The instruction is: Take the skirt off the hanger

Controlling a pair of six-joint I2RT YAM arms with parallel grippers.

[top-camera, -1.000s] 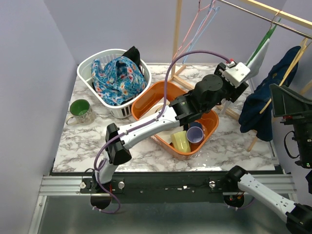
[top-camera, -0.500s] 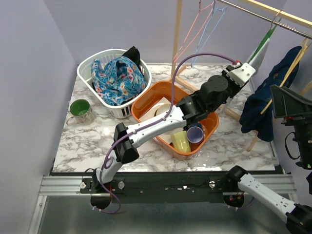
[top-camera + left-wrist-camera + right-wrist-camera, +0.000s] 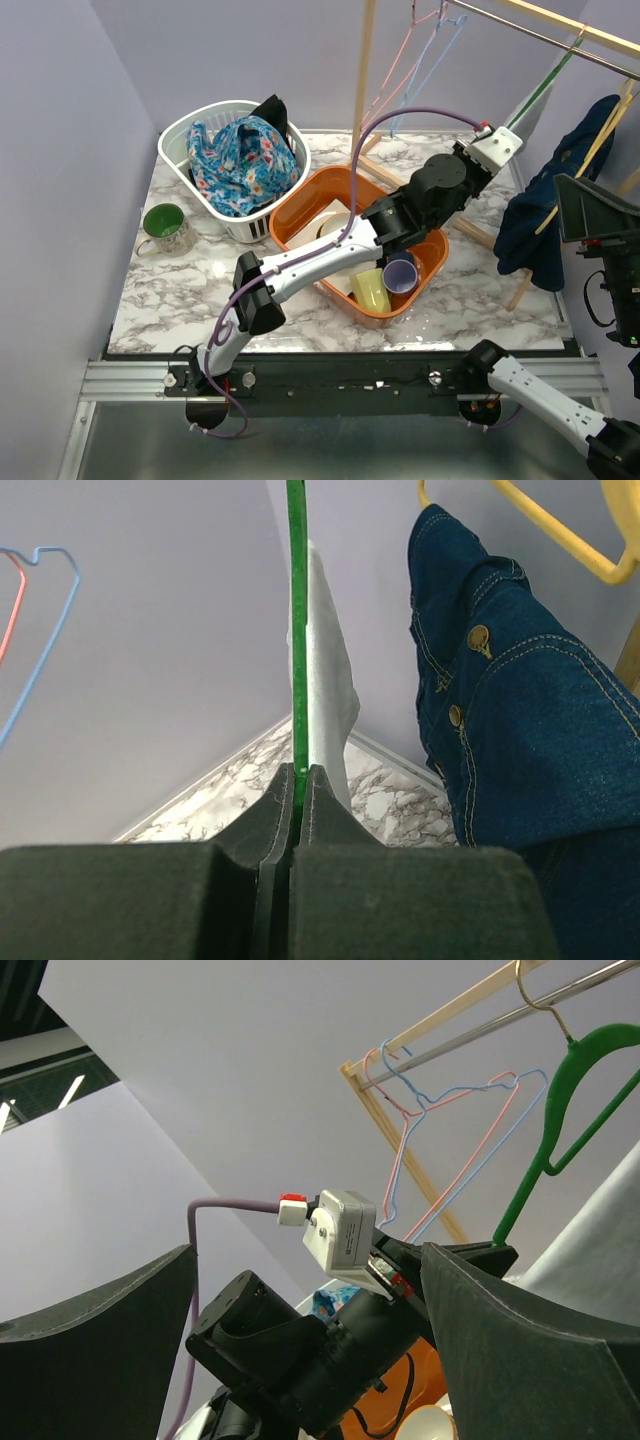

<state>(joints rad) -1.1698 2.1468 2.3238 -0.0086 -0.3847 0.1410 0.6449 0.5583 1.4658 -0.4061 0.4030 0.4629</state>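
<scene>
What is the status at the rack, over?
Left fingers shut on green hanger. Right fingers open, empty. White skirt hangs on that hanger. Denim jacket close beside it.

light: bright, even, diffuse | shadows: soft, faint in the top view | focus: left gripper blurred along the bottom of its wrist view, hanger sharp | right gripper dark, soft at lower corners; strip lights glow upper left

Pale lilac walls around a grey-veined marble table, wooden clothes rack at back right
</scene>
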